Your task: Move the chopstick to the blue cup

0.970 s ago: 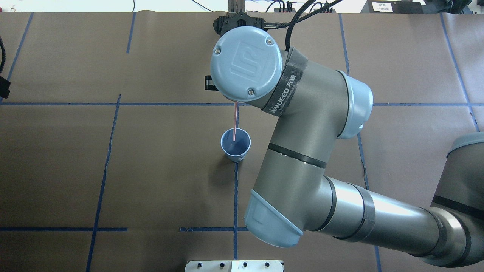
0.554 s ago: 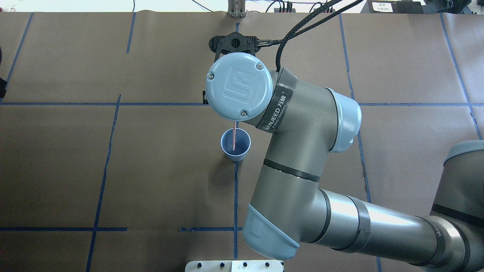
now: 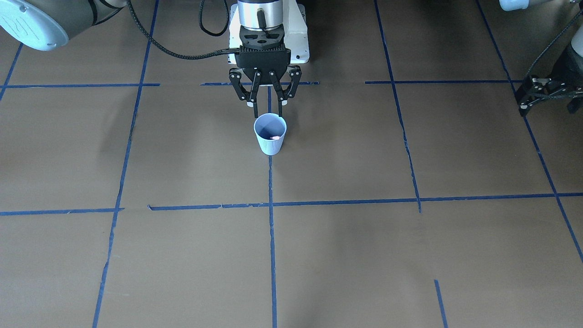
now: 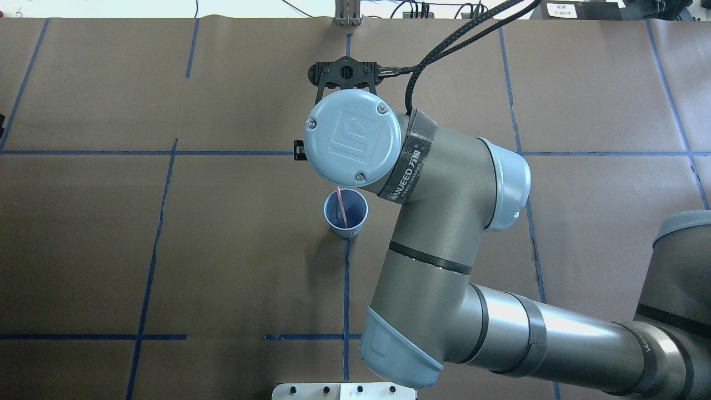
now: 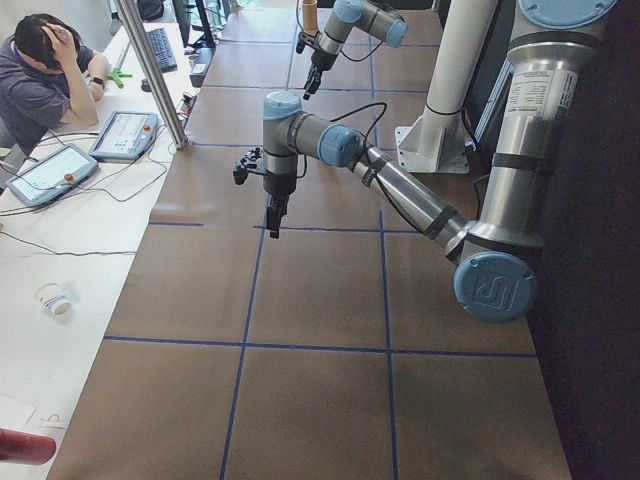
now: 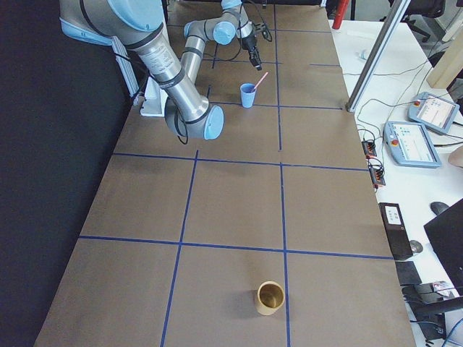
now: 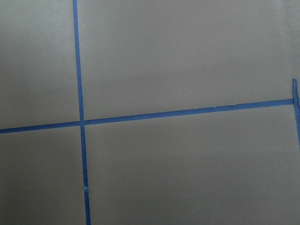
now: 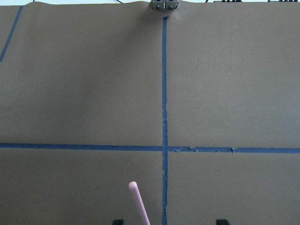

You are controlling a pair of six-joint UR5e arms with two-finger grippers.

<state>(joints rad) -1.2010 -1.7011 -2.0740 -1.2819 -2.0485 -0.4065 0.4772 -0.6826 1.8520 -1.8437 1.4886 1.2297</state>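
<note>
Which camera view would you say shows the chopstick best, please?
Exterior right: the pink chopstick shows side-on, leaning out of the blue cup. Overhead shows it foreshortened inside the cup; front-facing shows only a pink end within the rim; the right wrist camera shows just its tip. Exterior left and left wrist show nothing of it.

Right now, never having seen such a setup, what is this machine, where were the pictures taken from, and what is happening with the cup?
This is a robot with two arms at a brown table marked with blue tape. One picture looks down from behind the robot, one faces it, two come from the table's ends, and two from cameras on the wrists. The right gripper hangs open just above a blue cup. A pink chopstick leans inside the cup, held by nothing. The left gripper sits off to the side; it is open. A tan cup stands alone near the table's right end.
</note>
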